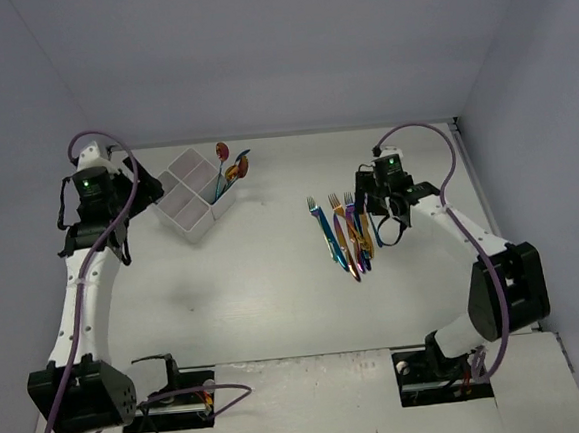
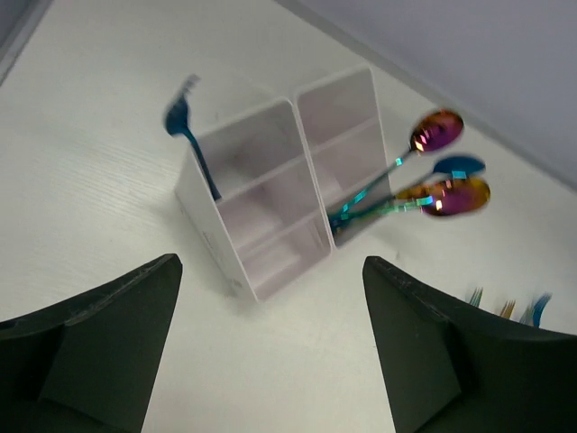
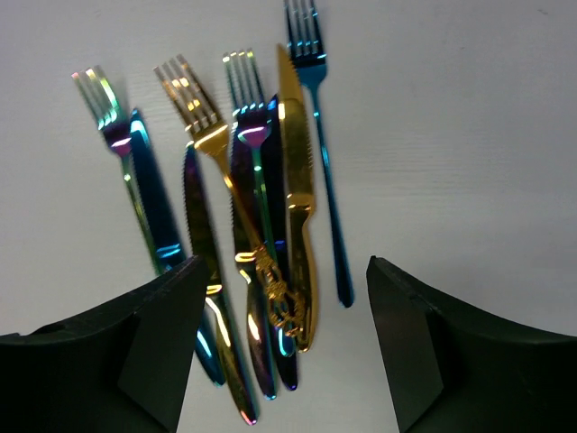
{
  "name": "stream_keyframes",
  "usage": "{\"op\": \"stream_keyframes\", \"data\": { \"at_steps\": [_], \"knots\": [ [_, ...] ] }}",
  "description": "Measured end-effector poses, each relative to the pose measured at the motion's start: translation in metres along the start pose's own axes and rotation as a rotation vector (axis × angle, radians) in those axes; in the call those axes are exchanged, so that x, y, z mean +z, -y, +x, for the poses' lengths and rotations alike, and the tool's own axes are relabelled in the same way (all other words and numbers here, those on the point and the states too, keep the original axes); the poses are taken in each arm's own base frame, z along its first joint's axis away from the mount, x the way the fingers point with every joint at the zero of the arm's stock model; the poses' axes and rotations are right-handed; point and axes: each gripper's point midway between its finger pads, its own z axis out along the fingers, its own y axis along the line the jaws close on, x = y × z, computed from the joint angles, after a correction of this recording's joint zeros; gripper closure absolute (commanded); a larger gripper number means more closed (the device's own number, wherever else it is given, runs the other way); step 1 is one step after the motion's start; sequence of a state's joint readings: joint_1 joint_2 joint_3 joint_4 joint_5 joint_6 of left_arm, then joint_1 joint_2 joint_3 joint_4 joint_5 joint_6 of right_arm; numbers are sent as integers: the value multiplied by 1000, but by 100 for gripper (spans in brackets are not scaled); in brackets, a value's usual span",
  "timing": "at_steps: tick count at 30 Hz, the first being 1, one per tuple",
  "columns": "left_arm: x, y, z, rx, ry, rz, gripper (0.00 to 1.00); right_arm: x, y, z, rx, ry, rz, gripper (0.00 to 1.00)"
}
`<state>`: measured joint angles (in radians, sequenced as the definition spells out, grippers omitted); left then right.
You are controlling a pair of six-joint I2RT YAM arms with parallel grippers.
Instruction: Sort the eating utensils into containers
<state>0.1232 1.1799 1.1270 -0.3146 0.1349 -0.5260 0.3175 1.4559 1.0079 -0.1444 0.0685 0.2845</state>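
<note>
Singling out one piece is needing care: right gripper (image 3: 283, 269), jaws wide and empty, is hovering over overlapping iridescent metal forks and knives (image 3: 261, 198) right of tabletop (image 1: 276, 298) centre; the outlying blue fork (image 3: 325, 171) is looking easiest. Left gripper (image 2: 270, 269) is gaping empty.

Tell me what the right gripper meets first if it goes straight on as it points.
Probably the gold knife or the gold fork lying beneath the right gripper; depth is unclear.
</note>
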Motion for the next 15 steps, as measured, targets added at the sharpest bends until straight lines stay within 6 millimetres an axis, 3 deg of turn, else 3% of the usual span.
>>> {"op": "stream_keyframes", "data": {
  "at_steps": [4, 8, 15],
  "knots": [
    [-30, 23, 27, 112, -74, 58, 21, 30, 21, -9, 50, -40, 62, 47],
    [-51, 28, 47, 162, -142, 87, 21, 65, 30, -9, 62, -91, 93, 63],
    [-75, 30, 84, 195, -248, 132, 21, 110, 42, -7, 43, -152, 114, 69]
  ]
}}
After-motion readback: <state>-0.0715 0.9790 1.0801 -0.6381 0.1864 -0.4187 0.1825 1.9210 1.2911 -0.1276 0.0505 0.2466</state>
